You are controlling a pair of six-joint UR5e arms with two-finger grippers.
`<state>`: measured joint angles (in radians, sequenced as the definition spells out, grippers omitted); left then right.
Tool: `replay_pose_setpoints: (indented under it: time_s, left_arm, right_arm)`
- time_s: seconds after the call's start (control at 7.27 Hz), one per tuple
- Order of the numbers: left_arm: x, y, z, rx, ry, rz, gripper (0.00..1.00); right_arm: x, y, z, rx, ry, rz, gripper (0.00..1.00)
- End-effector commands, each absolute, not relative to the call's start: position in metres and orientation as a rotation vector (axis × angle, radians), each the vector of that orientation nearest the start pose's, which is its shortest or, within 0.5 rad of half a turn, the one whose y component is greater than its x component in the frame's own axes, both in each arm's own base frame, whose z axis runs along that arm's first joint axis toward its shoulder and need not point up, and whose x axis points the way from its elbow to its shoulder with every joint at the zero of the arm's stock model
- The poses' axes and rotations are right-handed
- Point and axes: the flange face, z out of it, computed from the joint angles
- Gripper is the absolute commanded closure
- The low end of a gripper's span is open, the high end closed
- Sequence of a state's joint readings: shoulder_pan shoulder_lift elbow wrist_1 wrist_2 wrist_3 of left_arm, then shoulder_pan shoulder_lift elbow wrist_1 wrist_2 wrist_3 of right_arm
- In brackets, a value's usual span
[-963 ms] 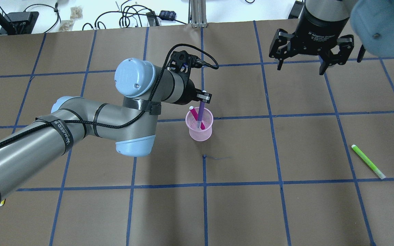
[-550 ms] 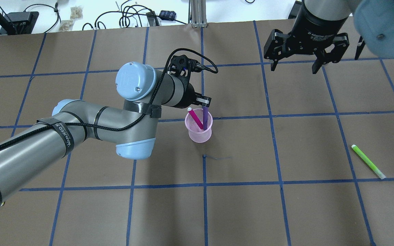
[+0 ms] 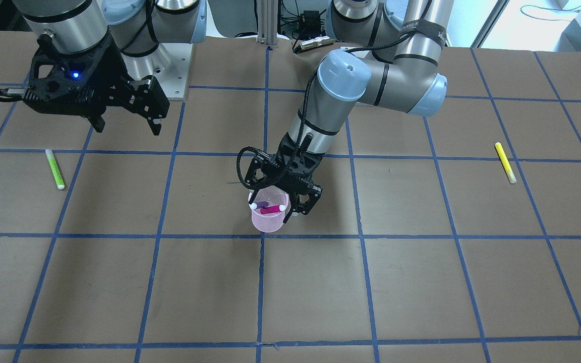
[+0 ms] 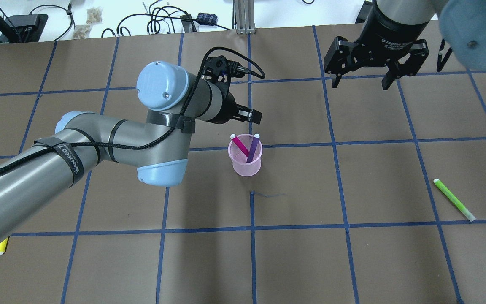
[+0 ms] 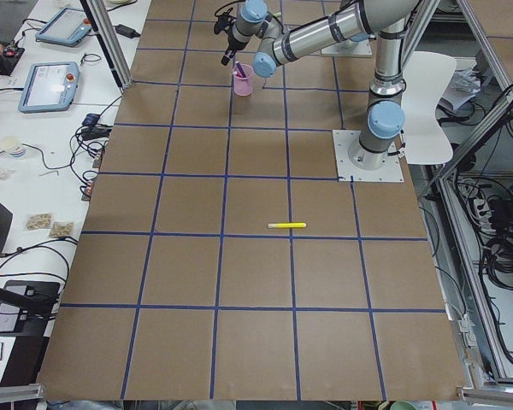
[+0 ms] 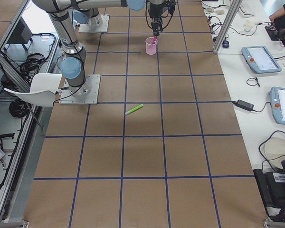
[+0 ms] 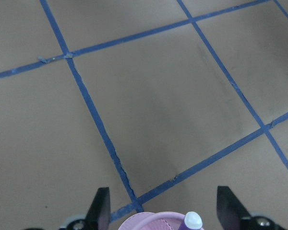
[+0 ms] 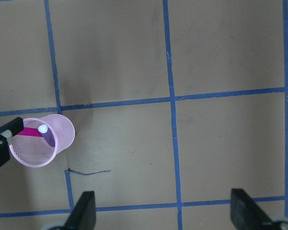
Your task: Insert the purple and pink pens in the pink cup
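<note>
Closing step, insertion judged complete: purple pen point(image 4: 252, 150) and pink pen point(image 4: 240, 146) lean crossed inside the pink cup point(image 4: 246, 165). Left gripper point(image 7: 163, 209), wide and empty, hovers just above the rim. Right gripper point(image 4: 360, 80), wide, hangs well apart. Next: lift clear of the 2 caps.

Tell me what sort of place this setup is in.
Probably a robotics lab workcell: two grey-and-blue robot arms bolted onto a brown table gridded with blue tape, grey tablet-like teach pendants and loose black cables on white side benches.

Four fixed, two wrist views; shared cup point(image 4: 245, 168)
</note>
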<state>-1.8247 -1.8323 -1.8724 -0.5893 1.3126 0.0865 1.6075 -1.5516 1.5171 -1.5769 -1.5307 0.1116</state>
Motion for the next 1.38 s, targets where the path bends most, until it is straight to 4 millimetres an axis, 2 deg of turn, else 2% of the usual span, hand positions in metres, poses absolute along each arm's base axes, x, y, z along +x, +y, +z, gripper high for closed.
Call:
replay_pose_setpoints:
  time_s: [0.0, 0.14, 0.28, 0.55, 0.69, 0.83, 1.1, 1.24]
  left_arm:
    - [-0.259, -0.550, 0.385, 0.521, 3.272, -0.296, 0.14]
    - [-0.218, -0.559, 0.407, 0.468, 3.278, -0.145, 0.08]
    - [-0.190, -0.554, 0.432, 0.392, 3.277, -0.073, 0.00]
    - [-0.147, -0.516, 0.473, 0.302, 3.109, 0.026, 0.00]
    - [-0.141, -0.506, 0.490, 0.281, 3.119, -0.006, 0.00]
    - [-0.145, -0.499, 0.500, 0.285, 3.157, -0.042, 0.00]
    - [-0.143, -0.502, 0.499, 0.258, 3.157, -0.044, 0.00]
    - [-0.145, -0.495, 0.496, 0.282, 3.135, -0.032, 0.00]
  right_arm:
    - [0.153, -0.497, 0.506, 0.115, 3.096, -0.057, 0.00]
    - [0.152, -0.497, 0.503, 0.101, 3.100, -0.051, 0.00]
    - [0.152, -0.497, 0.502, 0.055, 3.110, -0.053, 0.00]
    - [0.148, -0.495, 0.498, 0.026, 3.113, -0.037, 0.00]
    - [0.141, -0.497, 0.497, 0.035, 3.112, -0.035, 0.00]
    - [0.135, -0.499, 0.498, 0.047, 3.112, -0.038, 0.00]
    - [0.135, -0.497, 0.497, 0.050, 3.106, -0.026, 0.00]
    - [0.135, -0.497, 0.498, 0.052, 3.104, -0.030, 0.00]
